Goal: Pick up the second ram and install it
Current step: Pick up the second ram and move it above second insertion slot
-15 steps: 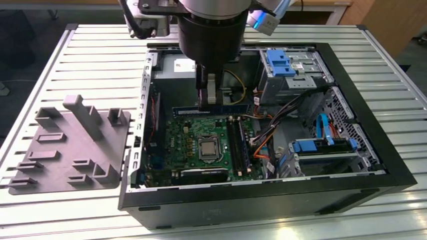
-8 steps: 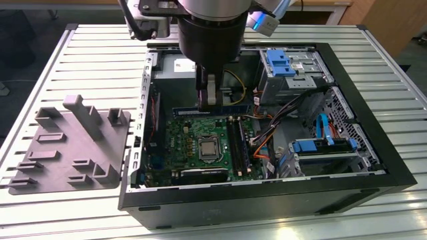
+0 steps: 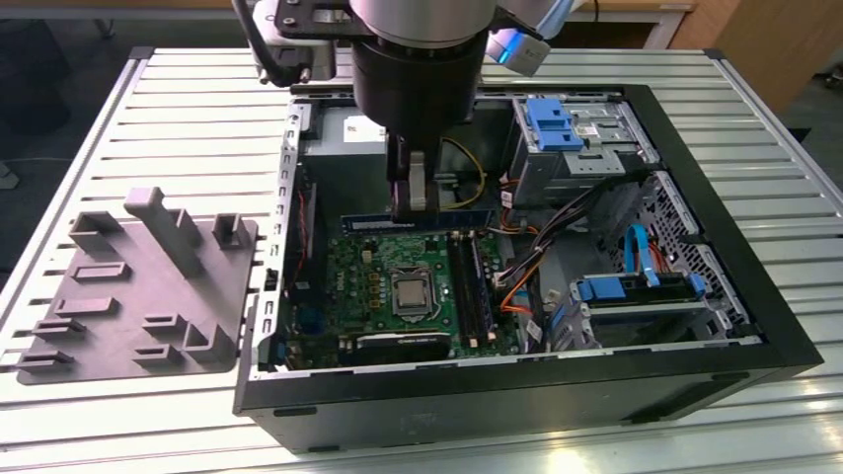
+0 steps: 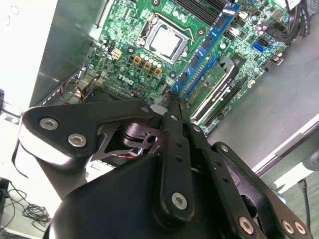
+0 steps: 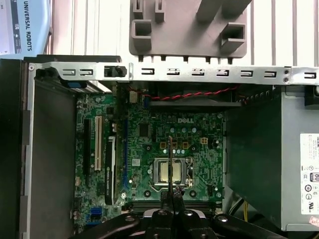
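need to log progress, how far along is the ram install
Done: the pick-up, since the pincer is shut on the ram. In hand: the ram hangs over the motherboard inside the open case. Left: seating it, as it is not yet in the slots.

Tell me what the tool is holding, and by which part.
The tool grips the blue memory stick by its upper long edge, near mid-length as the exterior view shows it.
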Controlling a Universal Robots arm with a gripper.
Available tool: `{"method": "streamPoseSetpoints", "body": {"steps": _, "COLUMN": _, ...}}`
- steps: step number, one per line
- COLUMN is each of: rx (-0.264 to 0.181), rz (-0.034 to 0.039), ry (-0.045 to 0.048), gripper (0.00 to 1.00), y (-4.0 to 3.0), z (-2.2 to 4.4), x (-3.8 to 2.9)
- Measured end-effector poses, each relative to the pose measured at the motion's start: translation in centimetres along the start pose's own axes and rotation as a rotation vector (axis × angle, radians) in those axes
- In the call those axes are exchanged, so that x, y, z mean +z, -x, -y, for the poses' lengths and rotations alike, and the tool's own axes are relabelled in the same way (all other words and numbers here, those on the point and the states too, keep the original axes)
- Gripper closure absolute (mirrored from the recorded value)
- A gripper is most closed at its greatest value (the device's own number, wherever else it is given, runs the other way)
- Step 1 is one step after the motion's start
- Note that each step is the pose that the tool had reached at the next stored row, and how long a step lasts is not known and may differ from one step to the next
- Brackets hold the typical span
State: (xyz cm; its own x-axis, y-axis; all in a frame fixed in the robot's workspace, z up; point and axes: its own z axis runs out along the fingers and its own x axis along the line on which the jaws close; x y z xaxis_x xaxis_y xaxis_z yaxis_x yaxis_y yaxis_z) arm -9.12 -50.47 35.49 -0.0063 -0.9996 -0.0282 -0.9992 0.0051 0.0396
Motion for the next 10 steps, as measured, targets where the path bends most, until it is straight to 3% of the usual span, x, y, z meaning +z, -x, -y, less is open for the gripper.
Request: {"method": "streamPoseSetpoints", "body": {"steps": 10, "rx": 0.000, "rz": 0.0000, "ry": 0.0000, "gripper": 0.89, "y": 0.03, "z": 0.03, "x": 0.63}}
